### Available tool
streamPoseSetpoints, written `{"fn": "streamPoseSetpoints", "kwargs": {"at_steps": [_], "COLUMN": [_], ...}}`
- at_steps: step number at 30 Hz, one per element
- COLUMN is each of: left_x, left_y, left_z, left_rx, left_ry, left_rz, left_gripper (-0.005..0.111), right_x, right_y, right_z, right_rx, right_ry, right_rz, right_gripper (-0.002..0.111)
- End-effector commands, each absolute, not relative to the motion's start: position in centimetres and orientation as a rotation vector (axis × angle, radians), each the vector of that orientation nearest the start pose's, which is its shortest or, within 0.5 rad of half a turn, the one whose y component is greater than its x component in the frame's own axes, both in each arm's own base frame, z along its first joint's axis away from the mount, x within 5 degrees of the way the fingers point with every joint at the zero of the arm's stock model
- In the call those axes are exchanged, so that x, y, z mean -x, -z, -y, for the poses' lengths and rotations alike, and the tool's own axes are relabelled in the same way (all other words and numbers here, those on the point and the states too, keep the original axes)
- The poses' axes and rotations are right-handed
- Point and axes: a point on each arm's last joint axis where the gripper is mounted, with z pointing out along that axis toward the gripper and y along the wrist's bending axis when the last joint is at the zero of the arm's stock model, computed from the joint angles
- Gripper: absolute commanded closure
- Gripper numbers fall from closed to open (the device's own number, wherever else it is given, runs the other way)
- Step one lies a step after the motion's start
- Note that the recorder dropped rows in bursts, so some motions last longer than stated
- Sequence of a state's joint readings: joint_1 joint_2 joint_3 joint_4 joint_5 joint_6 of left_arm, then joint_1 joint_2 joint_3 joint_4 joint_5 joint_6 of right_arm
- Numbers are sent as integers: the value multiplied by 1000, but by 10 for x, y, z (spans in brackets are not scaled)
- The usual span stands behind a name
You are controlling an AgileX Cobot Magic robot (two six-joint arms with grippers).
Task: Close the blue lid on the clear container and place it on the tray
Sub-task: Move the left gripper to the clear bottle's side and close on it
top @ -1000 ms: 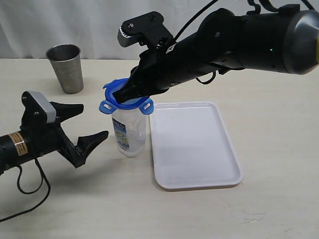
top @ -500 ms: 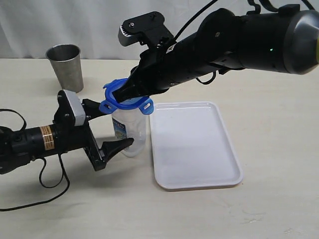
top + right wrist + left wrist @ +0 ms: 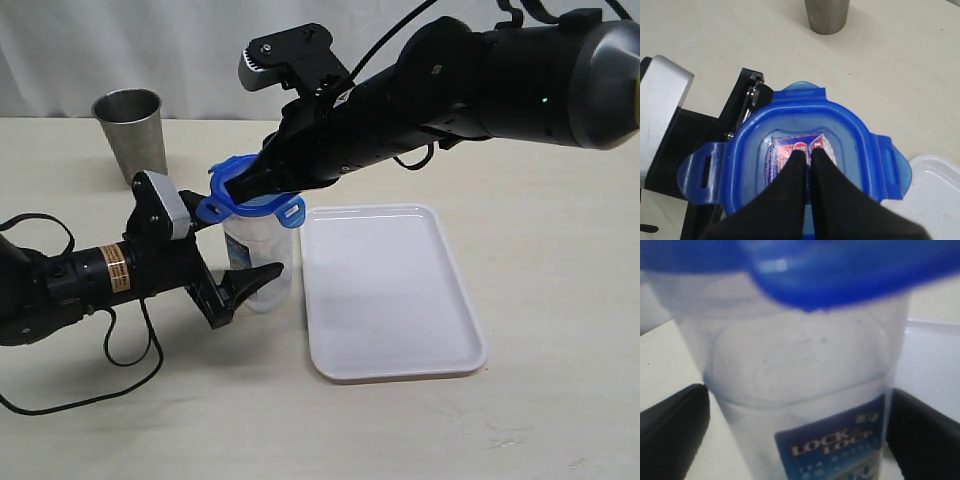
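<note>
Pale bench [image 3: 520,420]: the clear container [image 3: 264,268] stands just beside the tray [image 3: 392,300]. The blue lid [image 3: 845,131] sits atop it under the clenched right tool [image 3: 806,155]. The left tool [image 3: 242,243] is released, its jaws flanking the container.

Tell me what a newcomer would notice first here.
The big black right gripper, shut, presses its tips onto the blue lid atop the clear container, centre-left in the exterior view. The left gripper stands open with its jaws on either side of that container. A white tray lies empty beside it, and a steel cup stands farther back.
</note>
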State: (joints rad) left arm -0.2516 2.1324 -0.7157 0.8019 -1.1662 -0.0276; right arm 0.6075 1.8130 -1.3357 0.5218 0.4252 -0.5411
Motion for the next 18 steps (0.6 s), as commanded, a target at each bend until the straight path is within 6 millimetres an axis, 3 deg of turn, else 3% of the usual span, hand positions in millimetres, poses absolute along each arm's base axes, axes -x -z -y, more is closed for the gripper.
{"fn": "streamPoseSetpoints", "kwargs": {"at_steps": [1, 18], "left_x": [-309, -314], "left_y": [-80, -65], "left_z": [143, 157], "left_rx": [-905, -903], "left_ry": [597, 611], "left_rz": [-1547, -1557], "left_gripper": [14, 14], "right_x": [-323, -323], "right_y": [-249, -249], "right_z": [-247, -247], "right_rx": [885, 864], "right_ry": [-515, -523], "right_rz": [-2234, -2245], "right_gripper": [104, 104]}}
